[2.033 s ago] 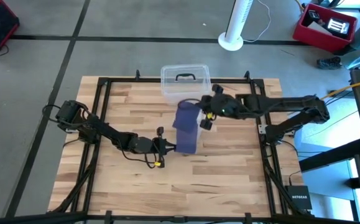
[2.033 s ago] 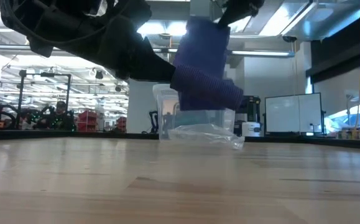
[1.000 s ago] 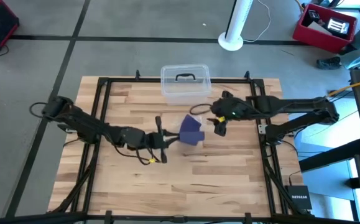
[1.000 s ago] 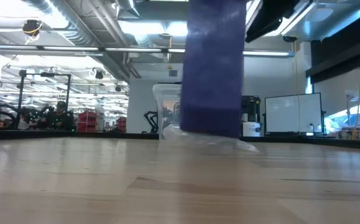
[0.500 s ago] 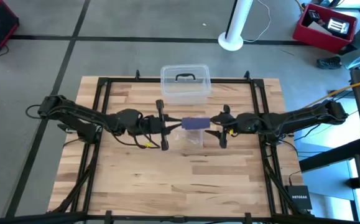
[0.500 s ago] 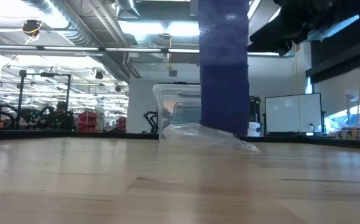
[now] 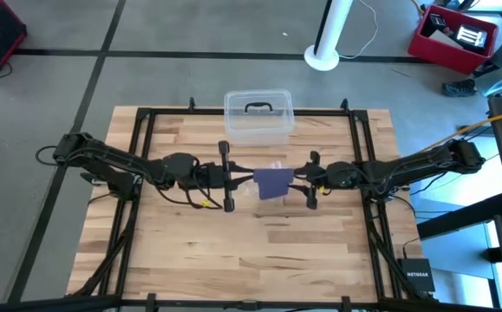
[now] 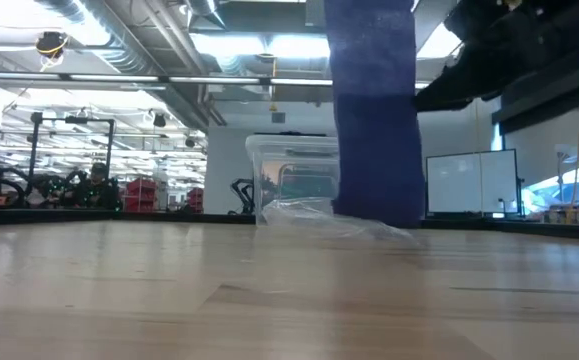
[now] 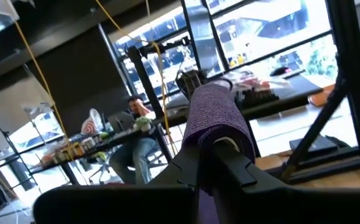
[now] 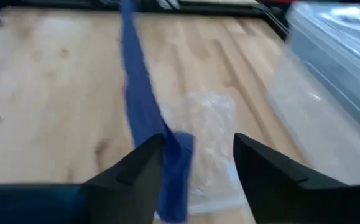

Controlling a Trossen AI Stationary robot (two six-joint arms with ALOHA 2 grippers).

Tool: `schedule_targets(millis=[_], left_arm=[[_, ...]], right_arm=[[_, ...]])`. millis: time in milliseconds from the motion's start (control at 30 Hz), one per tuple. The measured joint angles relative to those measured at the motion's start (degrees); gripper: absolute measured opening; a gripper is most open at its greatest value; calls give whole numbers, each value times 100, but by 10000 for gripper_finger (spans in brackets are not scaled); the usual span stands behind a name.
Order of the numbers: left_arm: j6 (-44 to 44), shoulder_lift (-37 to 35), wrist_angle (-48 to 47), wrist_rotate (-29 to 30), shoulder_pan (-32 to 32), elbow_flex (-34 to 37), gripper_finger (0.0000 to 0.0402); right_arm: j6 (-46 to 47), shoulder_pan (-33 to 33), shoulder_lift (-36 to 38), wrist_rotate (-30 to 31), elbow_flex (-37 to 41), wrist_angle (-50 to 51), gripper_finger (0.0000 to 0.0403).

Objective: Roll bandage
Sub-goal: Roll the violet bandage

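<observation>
The left gripper [image 7: 231,178] is clamped on the top of the bandage [image 7: 272,182], which hangs from it as a dark strip above mid-table, its lower end near the clear bag [image 8: 344,218]. The right gripper [image 7: 307,180] is just beside the strip on the other side, fingers [image 10: 136,171] apart, the bandage [image 10: 143,127] running ahead between them, unpinched. The box [image 7: 258,115] sits behind.

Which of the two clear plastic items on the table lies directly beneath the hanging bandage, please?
The crinkly clear plastic bag, lying flat mid-table under the dark blue-purple fabric bandage. The clear plastic box with a black handle stands apart, at the table's far edge.
</observation>
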State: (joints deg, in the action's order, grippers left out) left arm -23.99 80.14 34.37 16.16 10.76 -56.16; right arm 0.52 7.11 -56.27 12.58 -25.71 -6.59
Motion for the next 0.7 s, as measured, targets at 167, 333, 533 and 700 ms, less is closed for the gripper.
schedule_targets(millis=[167, 333, 533, 700], left_arm=[[36, 0, -92, 8, 0, 0, 13], [20, 0, -88, 7, 0, 0, 13], [40, 0, -83, 7, 0, 0, 13], [68, 0, -68, 7, 2, 0, 13]], right_arm=[[-357, 4, -2, -329, -3, 75, 145], [-405, 4, -22, -707, -3, 209, 113], [-403, 4, -176, -769, -5, 196, 91], [-530, 4, -289, -769, -7, 32, 74]])
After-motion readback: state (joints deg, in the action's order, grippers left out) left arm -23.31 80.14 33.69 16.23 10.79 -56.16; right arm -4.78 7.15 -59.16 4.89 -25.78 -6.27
